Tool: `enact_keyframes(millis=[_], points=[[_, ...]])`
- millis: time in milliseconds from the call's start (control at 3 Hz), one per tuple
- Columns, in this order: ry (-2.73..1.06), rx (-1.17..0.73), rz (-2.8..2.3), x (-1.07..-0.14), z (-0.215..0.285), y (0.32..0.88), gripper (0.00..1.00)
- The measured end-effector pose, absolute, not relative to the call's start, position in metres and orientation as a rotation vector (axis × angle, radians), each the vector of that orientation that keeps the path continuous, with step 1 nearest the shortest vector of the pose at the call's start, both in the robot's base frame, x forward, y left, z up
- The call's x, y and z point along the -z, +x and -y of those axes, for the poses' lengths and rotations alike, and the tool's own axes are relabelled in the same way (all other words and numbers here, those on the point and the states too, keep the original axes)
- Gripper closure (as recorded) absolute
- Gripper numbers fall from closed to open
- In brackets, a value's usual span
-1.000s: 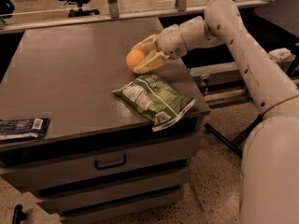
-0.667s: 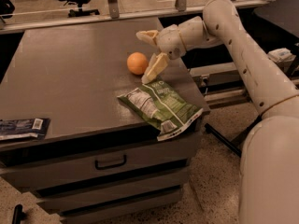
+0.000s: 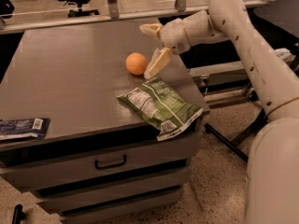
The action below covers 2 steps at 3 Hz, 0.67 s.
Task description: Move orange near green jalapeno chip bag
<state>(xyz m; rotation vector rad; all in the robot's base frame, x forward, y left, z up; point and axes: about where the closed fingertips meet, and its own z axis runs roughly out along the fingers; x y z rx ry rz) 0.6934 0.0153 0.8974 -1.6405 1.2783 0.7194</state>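
Here the gripper [image 3: 152,48] hangs over the far right part of the surface [image 3: 70,78], its two fingers spread wide with nothing between them. One finger [image 3: 150,30] points left at the top; the other [image 3: 158,63] slants down towards the surface. The orange [image 3: 136,63] sits just left of that lower finger, outside the gripper; whether the fingertip touches it I cannot tell. The bag [image 3: 159,105] lies flat below the gripper, nearer the camera, near the orange but apart from it, one corner hanging over the surface's front right edge. A blue packet [image 3: 21,127] lies well off to the gripper's lower left.
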Motion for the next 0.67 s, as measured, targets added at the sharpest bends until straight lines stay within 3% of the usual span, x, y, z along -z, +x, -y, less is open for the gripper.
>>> enact_keyframes(millis=[667], points=[[-1.489,-0.629,-1.333,-0.949,0.044,0.697,0.0]])
